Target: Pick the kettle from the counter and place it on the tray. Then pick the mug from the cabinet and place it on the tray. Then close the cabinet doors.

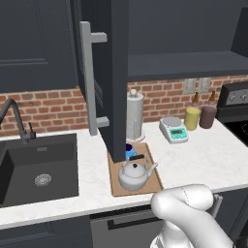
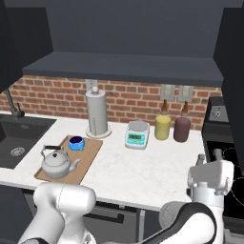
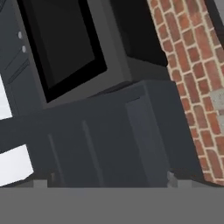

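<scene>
Overhead, cabinet (image 2: 128, 66): seen across the top of both base views, its shelf bare; one door (image 1: 112, 77) is swung out, upper middle of the left base view, with a grey bar handle (image 1: 88, 80).
Counter (image 2: 143, 167): white marble, spread across the middle of both base views.
Tray (image 2: 86, 159): laid flat on the counter, lower left of the right base view.
Kettle (image 2: 55, 163): set upright on the tray's near end.
Mug (image 2: 76, 143): set on the tray's far end, just behind the kettle.
Gripper (image 3: 107, 181): fingertips (image 3: 175, 178) are seen far apart at the bottom of the hand view; nothing is held between them.
</scene>
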